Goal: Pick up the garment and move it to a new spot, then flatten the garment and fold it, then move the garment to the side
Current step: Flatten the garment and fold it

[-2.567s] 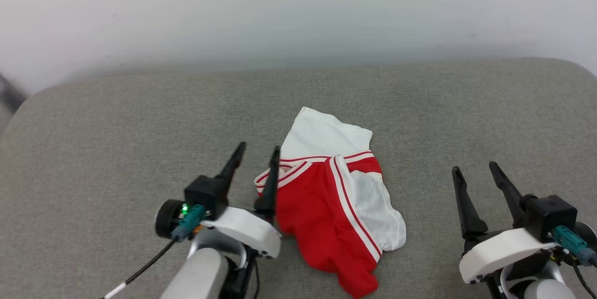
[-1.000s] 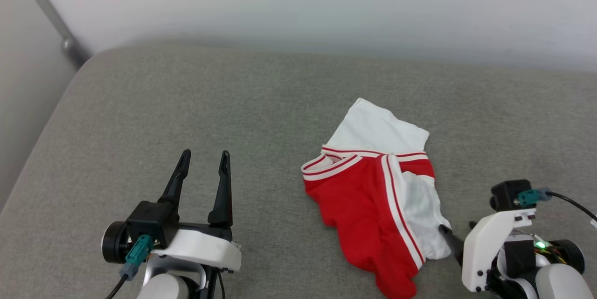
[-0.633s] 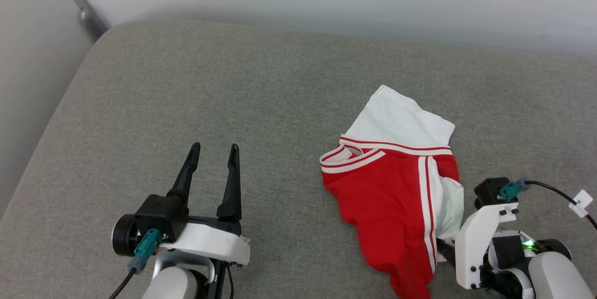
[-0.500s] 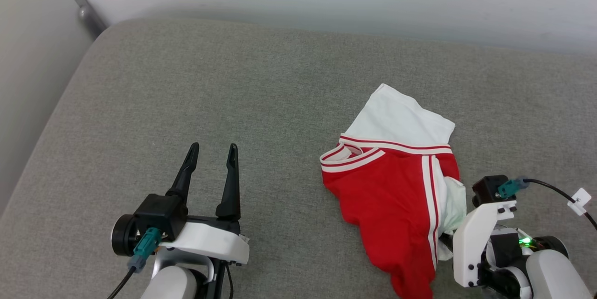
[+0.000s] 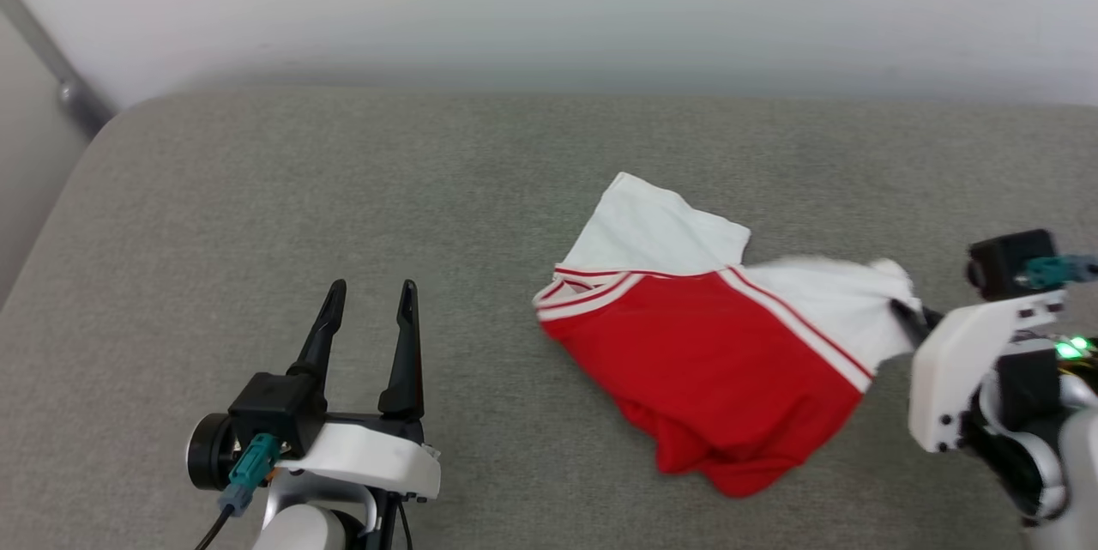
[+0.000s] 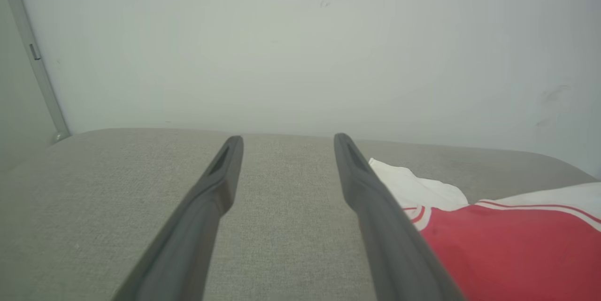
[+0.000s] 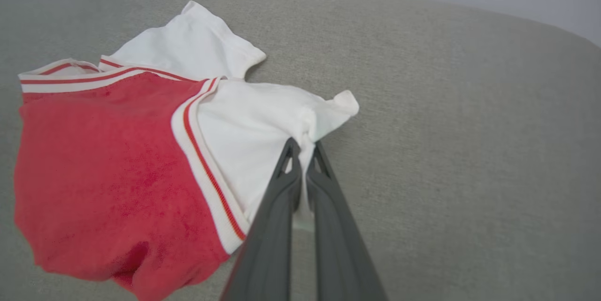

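The garment (image 5: 712, 344) is a red shirt with white sleeves and striped trim, lying rumpled on the grey cushion (image 5: 343, 190). My right gripper (image 5: 901, 314) is shut on the edge of one white sleeve and holds that side lifted and stretched to the right. In the right wrist view the right gripper (image 7: 303, 146) pinches a bunched fold of the garment (image 7: 117, 150). My left gripper (image 5: 371, 288) stands open over bare cushion, left of the shirt and apart from it. In the left wrist view the left gripper (image 6: 286, 139) has the garment (image 6: 507, 244) at its right.
A pale wall (image 5: 549, 1) runs along the cushion's far edge. A grey metal post (image 5: 51, 61) stands at the far left corner, where the cushion's rounded edge drops off. Bare cushion lies left of the shirt and beyond it.
My right gripper closed on the white sleeve, then rose and pulled it out to the right, spreading the shirt. The left gripper stayed open. The head camera shifted.
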{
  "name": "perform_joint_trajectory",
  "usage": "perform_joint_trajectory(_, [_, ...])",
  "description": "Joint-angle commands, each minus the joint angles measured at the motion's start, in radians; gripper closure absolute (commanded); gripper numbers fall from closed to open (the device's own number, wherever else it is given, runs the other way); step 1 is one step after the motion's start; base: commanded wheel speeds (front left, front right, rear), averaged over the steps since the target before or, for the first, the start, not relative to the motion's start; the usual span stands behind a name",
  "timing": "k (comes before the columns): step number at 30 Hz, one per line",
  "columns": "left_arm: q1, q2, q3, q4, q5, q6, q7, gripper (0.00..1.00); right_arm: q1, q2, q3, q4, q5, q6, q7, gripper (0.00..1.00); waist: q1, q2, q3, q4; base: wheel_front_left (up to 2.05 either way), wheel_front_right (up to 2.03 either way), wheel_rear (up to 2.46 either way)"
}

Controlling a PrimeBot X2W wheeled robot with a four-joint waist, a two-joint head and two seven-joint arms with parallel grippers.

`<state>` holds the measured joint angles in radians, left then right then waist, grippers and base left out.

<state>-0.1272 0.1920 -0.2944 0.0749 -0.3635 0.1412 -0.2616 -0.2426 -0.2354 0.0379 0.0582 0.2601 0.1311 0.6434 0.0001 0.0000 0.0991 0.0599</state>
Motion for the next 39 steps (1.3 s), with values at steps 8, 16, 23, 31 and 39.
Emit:
perform_joint_trajectory(8, [0.01, 0.01, -0.006, -0.004, -0.003, 0.0, 0.004, 0.0, 0.199, 0.071, -0.355, 0.077, -0.057, -0.001, -0.031, 1.0, -0.0001, 0.0, -0.008, -0.051, 0.0, 0.0, 0.0])
perform_joint_trajectory(16, [0.022, 0.022, -0.004, 0.002, -0.011, 0.009, 0.019, 0.0, 0.224, 0.147, -0.455, 0.269, -0.065, -0.001, -0.194, 0.0, -0.0001, 0.0, -0.016, -0.058, 0.0, 0.0, 0.0])
perform_joint_trajectory(23, [0.053, 0.03, -0.005, -0.002, -0.021, 0.018, 0.033, 0.0, 0.182, 0.163, -0.472, 0.183, -0.132, -0.001, -0.485, 0.0, -0.0001, 0.0, -0.051, -0.061, 0.0, 0.0, 0.0])
perform_joint_trajectory(31, [0.092, 0.044, -0.001, 0.001, -0.026, 0.034, 0.052, 0.0, 0.209, 0.174, -0.342, 0.066, -0.186, -0.001, -0.63, 0.0, -0.0001, 0.0, -0.1, -0.059, 0.0, 0.0, 0.0])
perform_joint_trajectory(39, [0.114, 0.059, 0.0, -0.004, -0.033, 0.048, 0.077, 0.0, 0.279, 0.182, -0.175, -0.061, -0.172, -0.001, -0.647, 0.0, -0.0001, 0.0, -0.122, -0.059, 0.0, 0.0, 0.0])
